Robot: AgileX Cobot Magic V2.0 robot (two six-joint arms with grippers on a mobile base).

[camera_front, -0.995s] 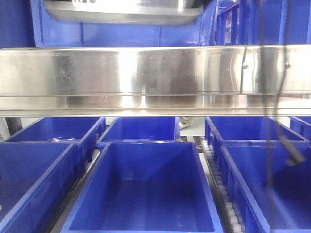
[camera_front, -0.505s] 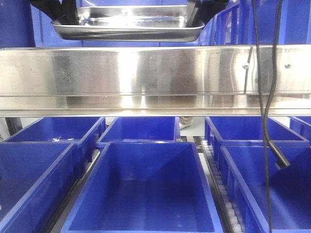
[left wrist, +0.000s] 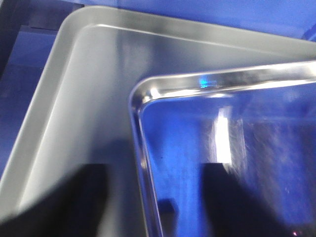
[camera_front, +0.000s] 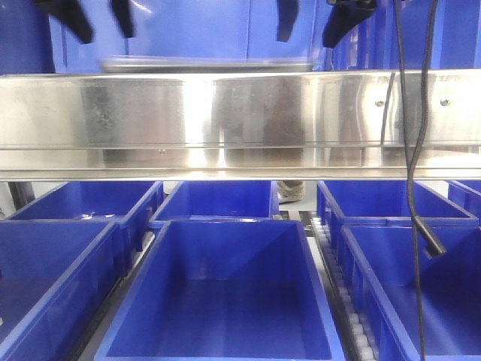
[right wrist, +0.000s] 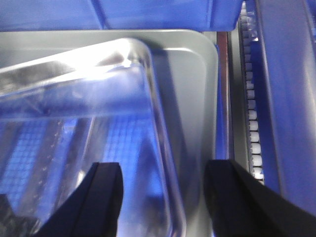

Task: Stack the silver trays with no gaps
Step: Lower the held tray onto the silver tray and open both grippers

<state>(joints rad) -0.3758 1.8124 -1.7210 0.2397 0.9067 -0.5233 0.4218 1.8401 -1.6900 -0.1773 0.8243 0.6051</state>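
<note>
Both my grippers, left (left wrist: 153, 207) and right (right wrist: 160, 197), stand open, holding nothing. Upper tray (right wrist: 74, 123) sits skewed inside lower tray (right wrist: 192, 79), apparently not fully seated. I should nudge corners square until rims meet evenly.

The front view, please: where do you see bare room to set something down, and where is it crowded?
The centre blue bin looks empty, between the left bin and the roller strip. The bins behind it, under the steel shelf rail, show nothing inside either. Up top it is crowded: the silver trays fill that spot, with the left gripper and right gripper open above them.
</note>
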